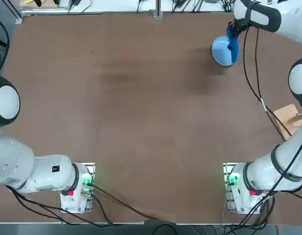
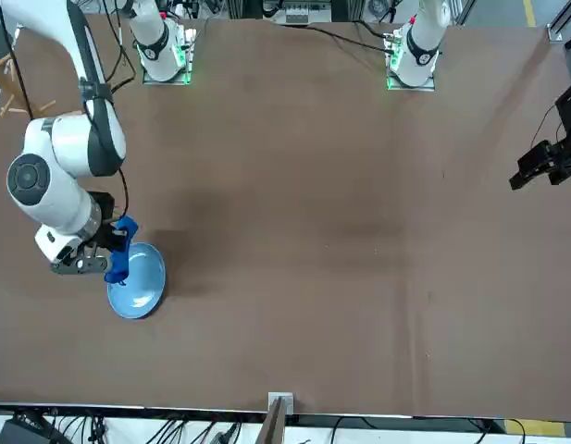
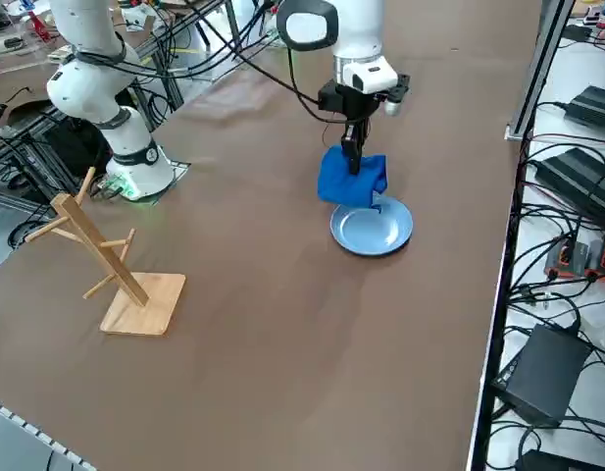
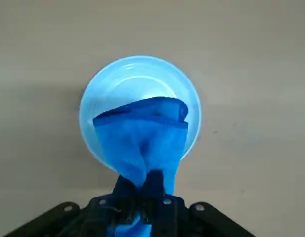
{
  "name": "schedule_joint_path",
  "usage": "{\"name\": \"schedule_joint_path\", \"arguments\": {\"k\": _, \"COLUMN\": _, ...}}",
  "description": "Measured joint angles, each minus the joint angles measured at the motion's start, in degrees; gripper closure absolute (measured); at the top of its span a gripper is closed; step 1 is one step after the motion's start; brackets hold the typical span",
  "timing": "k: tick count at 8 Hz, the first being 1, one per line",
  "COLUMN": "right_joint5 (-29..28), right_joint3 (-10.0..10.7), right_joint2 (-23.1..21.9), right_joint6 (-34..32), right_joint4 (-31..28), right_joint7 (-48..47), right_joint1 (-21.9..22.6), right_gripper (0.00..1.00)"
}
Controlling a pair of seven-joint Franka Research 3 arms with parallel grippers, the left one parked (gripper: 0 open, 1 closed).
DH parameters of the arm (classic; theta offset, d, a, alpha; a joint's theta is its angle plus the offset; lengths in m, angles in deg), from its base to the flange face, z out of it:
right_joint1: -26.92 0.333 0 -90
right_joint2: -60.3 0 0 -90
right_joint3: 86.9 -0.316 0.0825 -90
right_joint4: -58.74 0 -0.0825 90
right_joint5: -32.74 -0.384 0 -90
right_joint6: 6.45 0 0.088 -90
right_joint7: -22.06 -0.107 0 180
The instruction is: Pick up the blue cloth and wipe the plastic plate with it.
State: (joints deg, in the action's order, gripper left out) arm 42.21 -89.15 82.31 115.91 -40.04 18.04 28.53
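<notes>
The right gripper (image 3: 353,157) was clamped tight on the blue cloth (image 3: 352,180), pinching a bunched top edge w/ the rest hanging free below. In the wrist view the cloth (image 4: 142,143) draped straight down from the fingers (image 4: 153,180) and hung over the plastic plate (image 4: 137,79), covering about half of it. The plate (image 1: 220,50) sat on the brown table (image 1: 141,122) at the far right, well apart from the wooden rack (image 3: 111,270).

Handling, as a judgement: the cloth looked soft, limp and light, folding on itself, so a pinch on a gathered bunch suited it; gripping near the edge left plenty of loose fabric to drag. The plate looked thin, light and smooth, nothing holding it down, so it would prob. slide or tip under hard sideways wiping. Gentle downward pressure near the plate's middle seemed safest. Whether the cloth's hem touched the plate couldn't be told.
</notes>
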Motion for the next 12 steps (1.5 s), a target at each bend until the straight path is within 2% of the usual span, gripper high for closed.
{"name": "schedule_joint_path", "arguments": {"k": 5, "right_joint5": 0.04, "right_joint3": -0.01, "right_joint2": 6.67, "right_joint6": 6.23, "right_joint4": 2.16, "right_joint7": 1.88, "right_joint1": -2.53, "right_gripper": 0.94}}
{"name": "schedule_joint_path", "arguments": {"k": 12, "right_joint5": 0.04, "right_joint3": -0.01, "right_joint2": 11.92, "right_joint6": 11.55, "right_joint4": 2.62, "right_joint7": 1.98, "right_joint1": -4.18, "right_gripper": 0.94}}
